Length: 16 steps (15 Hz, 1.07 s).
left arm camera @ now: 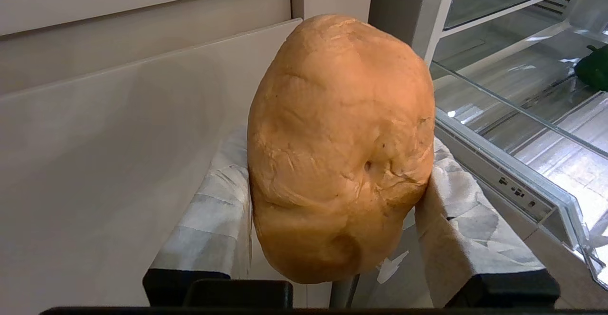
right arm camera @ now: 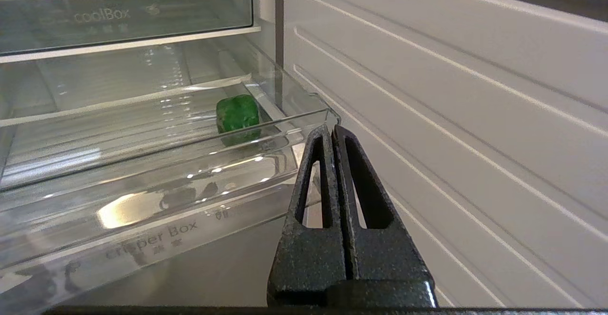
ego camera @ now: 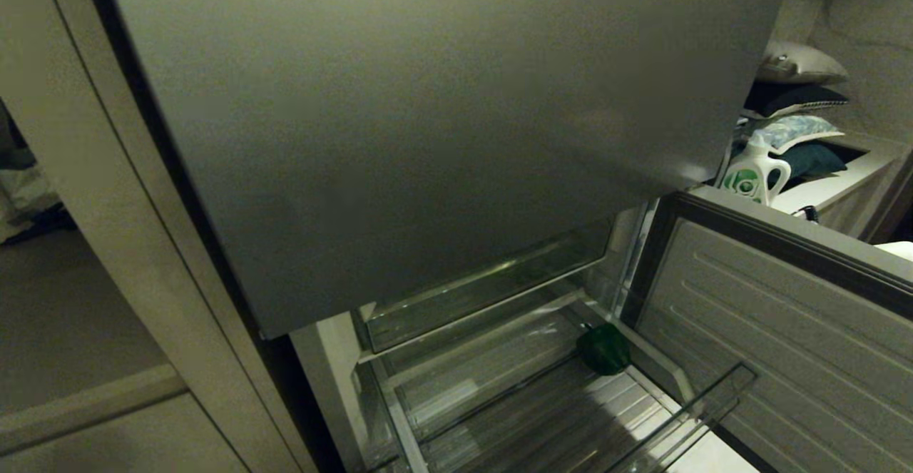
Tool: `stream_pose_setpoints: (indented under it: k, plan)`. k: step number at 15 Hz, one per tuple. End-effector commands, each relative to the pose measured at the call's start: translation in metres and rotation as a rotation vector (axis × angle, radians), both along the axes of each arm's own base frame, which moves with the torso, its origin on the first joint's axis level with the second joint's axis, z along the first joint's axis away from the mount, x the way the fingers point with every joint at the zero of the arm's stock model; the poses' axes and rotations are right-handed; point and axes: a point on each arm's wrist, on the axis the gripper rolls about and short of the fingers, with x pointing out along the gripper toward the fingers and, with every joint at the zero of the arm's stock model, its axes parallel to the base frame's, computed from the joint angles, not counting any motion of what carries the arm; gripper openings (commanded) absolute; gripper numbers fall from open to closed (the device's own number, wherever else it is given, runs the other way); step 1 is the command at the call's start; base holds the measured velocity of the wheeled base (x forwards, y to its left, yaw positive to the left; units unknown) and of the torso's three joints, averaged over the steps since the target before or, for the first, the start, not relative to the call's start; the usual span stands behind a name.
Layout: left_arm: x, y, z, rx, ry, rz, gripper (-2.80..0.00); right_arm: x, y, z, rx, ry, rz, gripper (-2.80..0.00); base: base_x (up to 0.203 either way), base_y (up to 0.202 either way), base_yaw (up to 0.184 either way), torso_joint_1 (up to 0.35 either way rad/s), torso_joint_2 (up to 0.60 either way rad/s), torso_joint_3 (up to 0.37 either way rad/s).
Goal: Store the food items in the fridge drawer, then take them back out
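Note:
An orange-tan lumpy bread piece (left arm camera: pixel 339 144) is held in my left gripper (left arm camera: pixel 337 156), whose cloth-wrapped fingers (left arm camera: pixel 213 201) press on both its sides. It hangs in front of a pale cabinet panel, left of the fridge. The glossy dark-green food item (ego camera: pixel 603 348) (right arm camera: pixel 237 115) (left arm camera: pixel 593 68) lies on the ribbed floor near the back right of the pulled-out clear fridge drawer (ego camera: pixel 685 416) (right arm camera: pixel 142 220) (left arm camera: pixel 570 163). My right gripper (right arm camera: pixel 331 129) is shut and empty, just outside the drawer's front right corner. Neither gripper shows in the head view.
The grey upper fridge door (ego camera: pixel 428 138) fills the head view. The open lower door's ribbed inner panel (ego camera: pixel 784 330) (right arm camera: pixel 451 91) stands on the right. A clear "coolBox" tray (right arm camera: pixel 118 15) sits above the drawer. A white-green detergent bottle (ego camera: pixel 752 173) and pillows lie beyond.

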Motion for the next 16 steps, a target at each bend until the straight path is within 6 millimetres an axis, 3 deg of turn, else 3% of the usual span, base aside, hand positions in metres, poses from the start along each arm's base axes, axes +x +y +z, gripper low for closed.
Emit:
stream_pose_setpoints:
  k: [1, 16]
  plan:
    - [0.0001, 0.0000, 0.0000, 0.000, 0.002, 0.000, -2.80, 0.0025, 0.0000, -0.0084, 0.000, 0.030, 0.001, -2.80, 0.000, 0.000, 0.000, 0.000, 0.00, 0.000]
    - [0.0001, 0.0000, 0.0000, 0.002, 0.002, 0.000, -2.80, 0.0024, 0.0000, -0.0083, 0.001, 0.027, 0.002, -2.80, 0.000, 0.000, 0.000, 0.078, -0.16, -0.087]
